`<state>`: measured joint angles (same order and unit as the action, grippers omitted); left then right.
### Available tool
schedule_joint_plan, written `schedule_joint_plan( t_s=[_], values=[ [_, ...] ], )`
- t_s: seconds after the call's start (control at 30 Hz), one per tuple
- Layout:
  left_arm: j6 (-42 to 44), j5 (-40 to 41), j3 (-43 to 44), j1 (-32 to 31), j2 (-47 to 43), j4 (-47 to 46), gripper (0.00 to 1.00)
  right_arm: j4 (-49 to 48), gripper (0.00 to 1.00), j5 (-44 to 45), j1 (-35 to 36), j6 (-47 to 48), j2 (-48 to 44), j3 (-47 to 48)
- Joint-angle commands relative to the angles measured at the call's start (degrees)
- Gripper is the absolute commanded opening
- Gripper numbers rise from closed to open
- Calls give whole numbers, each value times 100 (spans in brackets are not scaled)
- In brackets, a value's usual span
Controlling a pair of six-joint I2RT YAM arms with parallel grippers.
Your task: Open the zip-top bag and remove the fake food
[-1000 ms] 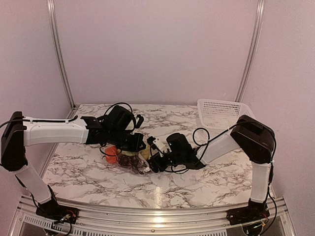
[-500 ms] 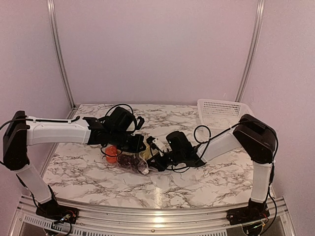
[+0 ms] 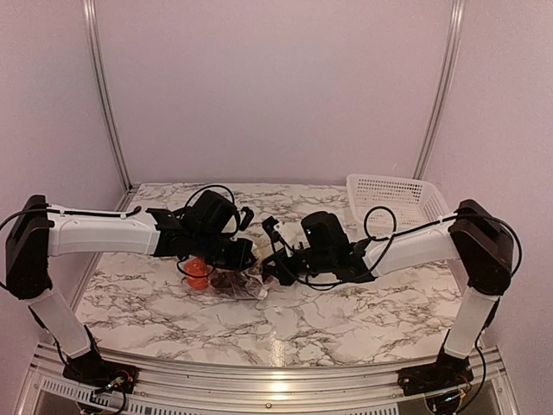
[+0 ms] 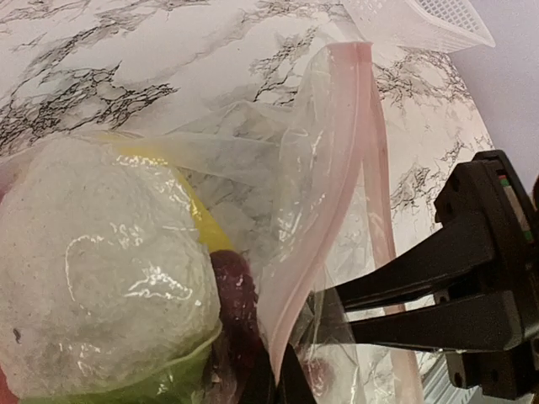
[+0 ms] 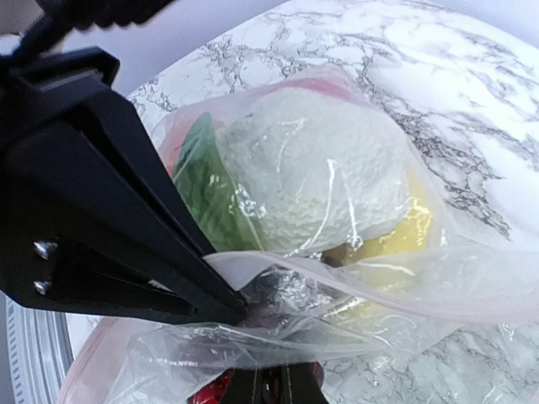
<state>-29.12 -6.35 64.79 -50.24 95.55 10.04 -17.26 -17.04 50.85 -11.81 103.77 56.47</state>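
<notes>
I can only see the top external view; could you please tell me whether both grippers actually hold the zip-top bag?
Observer: No. The wrist views show the left gripper pinching the clear film of the zip-top bag at its mouth, and the right gripper reaching into it.
Operator: Thanks. Is the zip strip parted?
Observer: In the left wrist view the pink zip strip shows as two separate bands, so it looks parted there.
Operator: What lies nearest the mouth?
Observer: A dark purple fake food piece.
</notes>
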Motion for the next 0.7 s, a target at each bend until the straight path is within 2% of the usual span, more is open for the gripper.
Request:
schedule_joint_plan(
  t_s=[0.0,0.33,0.67],
  values=[
    [29,79,-107,67,-275,89,0,-187,0,501,30,36,-534,-12],
    [-202,18,-32,259,-1008,-87,0,-489,0,980,29,181,-1451,116],
    [-116,61,368,251,-1209,108,0,-153,0,703,46,414,-1424,1363]
  ],
)
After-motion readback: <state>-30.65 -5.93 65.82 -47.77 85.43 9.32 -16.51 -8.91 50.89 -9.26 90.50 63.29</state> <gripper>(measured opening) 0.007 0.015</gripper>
